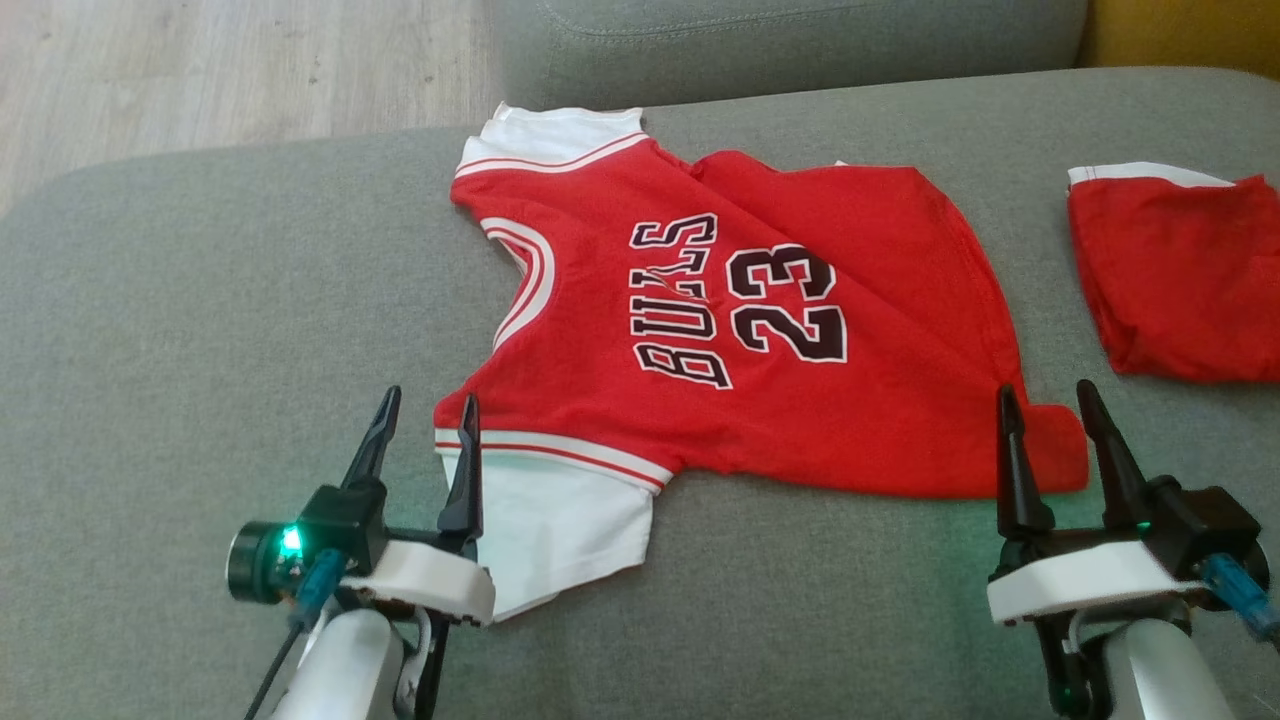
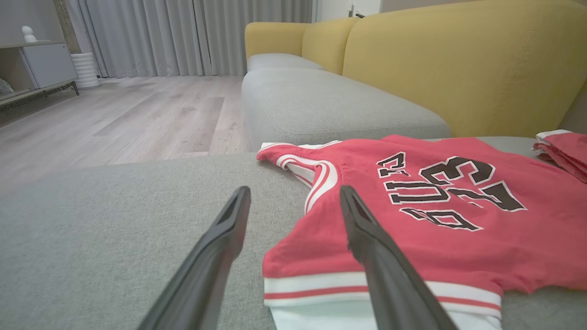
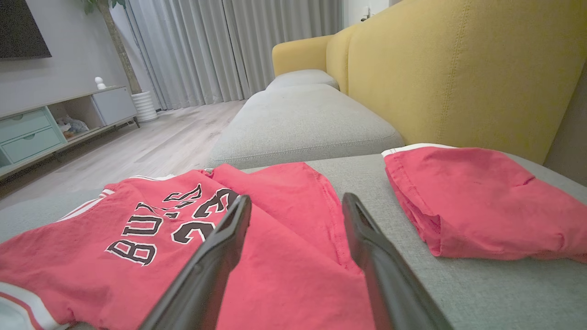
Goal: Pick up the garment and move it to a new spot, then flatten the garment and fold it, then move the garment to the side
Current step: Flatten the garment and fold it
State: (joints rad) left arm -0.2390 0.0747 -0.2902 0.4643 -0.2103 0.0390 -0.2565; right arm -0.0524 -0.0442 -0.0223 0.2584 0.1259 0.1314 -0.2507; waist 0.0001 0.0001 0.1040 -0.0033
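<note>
The red Bulls 23 jersey (image 1: pixel 850 430) lies spread print-up on the grey sofa seat (image 1: pixel 200 330), collar toward the robot's left and hem toward its right. The left gripper (image 1: pixel 430 397) stands spread at the near white sleeve (image 1: pixel 560 530) and the right gripper (image 1: pixel 1045 388) stands spread at the near hem corner, neither holding cloth. A folded red garment (image 1: pixel 1180 280) lies apart, farther right.
</note>
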